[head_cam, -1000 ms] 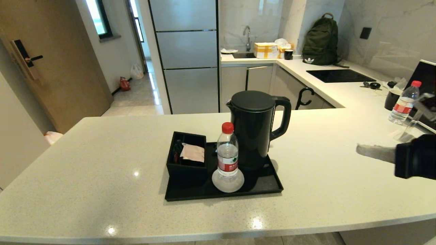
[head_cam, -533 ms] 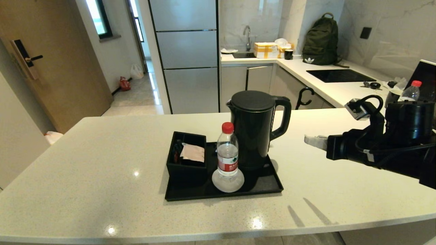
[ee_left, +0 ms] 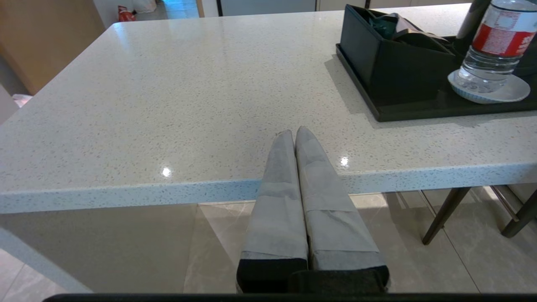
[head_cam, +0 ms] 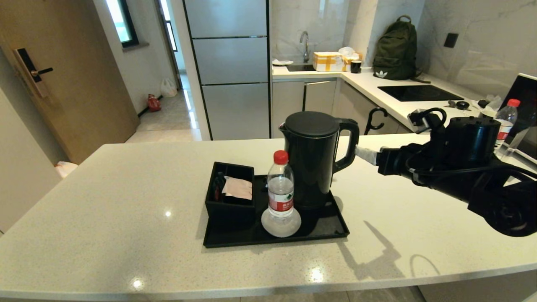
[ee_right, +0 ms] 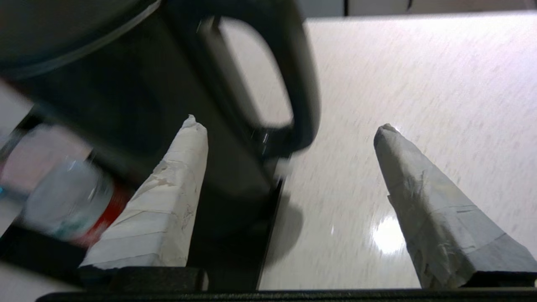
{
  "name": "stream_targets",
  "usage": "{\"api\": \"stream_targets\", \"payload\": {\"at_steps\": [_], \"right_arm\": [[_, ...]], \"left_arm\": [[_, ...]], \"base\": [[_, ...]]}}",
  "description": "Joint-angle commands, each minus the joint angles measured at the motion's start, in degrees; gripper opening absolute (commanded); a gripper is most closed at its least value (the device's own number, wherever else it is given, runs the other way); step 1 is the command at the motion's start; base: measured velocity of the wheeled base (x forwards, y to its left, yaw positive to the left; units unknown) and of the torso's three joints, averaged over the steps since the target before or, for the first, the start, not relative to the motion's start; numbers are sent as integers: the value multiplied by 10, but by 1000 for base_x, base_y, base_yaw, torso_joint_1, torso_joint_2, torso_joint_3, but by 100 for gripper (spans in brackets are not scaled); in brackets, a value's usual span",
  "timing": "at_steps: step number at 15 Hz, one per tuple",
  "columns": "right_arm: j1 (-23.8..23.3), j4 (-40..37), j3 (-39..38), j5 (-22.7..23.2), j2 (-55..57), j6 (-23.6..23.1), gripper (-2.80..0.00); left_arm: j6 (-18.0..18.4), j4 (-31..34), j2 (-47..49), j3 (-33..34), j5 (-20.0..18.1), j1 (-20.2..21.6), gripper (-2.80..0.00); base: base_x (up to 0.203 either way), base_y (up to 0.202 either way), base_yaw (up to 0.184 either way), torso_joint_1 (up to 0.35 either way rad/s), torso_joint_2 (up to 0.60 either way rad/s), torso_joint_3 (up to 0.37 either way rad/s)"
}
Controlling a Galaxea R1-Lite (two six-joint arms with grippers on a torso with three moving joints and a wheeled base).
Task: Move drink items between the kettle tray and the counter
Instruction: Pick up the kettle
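The black kettle (head_cam: 312,157) stands at the back of the black kettle tray (head_cam: 331,228) on the cream counter (head_cam: 126,201). A water bottle (head_cam: 280,188) with a red cap stands on the white coaster (head_cam: 268,224), beside the black sachet box (head_cam: 228,197). My right gripper (head_cam: 361,152) hangs open just right of the kettle handle (head_cam: 350,144); the handle (ee_right: 300,79) lies ahead between its fingertips (ee_right: 193,126), untouched. My left gripper (ee_left: 293,134) is shut and empty at the counter's near edge (ee_left: 126,195), left of the tray (ee_left: 419,113).
A second water bottle (head_cam: 503,119) and a dark screen (head_cam: 524,96) stand at the far right of the counter. Behind lie a cooktop (head_cam: 417,93), a green backpack (head_cam: 396,50), a sink with boxes (head_cam: 327,61) and a fridge (head_cam: 228,67).
My right arm has swung in from the far right towards the kettle, and its fingertips now sit beside the handle. Kettle, bottle and tray have not moved.
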State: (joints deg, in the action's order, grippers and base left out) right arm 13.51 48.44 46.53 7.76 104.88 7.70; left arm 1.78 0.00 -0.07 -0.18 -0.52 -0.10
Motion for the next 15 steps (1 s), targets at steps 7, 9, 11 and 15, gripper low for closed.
{"api": "stream_targets", "payload": {"at_steps": [7,9,11,15], "right_arm": [[4,18,117,-25,136,-2,0],[5,12,143,-25,151,-5,0],[4,-2,164,-25,161,-5,0],[5,-10,200,-26,184,-6,0]], "left_arm": [[0,0,1,0,0,0,-280],[1,0,1,0,0,0,-280],[1,0,1,0,0,0,-280],[1,0,1,0,0,0,-280]], "base": [[0,0,0,0,0,0],[0,0,0,0,0,0],[0,0,0,0,0,0],[0,0,0,0,0,0]]}}
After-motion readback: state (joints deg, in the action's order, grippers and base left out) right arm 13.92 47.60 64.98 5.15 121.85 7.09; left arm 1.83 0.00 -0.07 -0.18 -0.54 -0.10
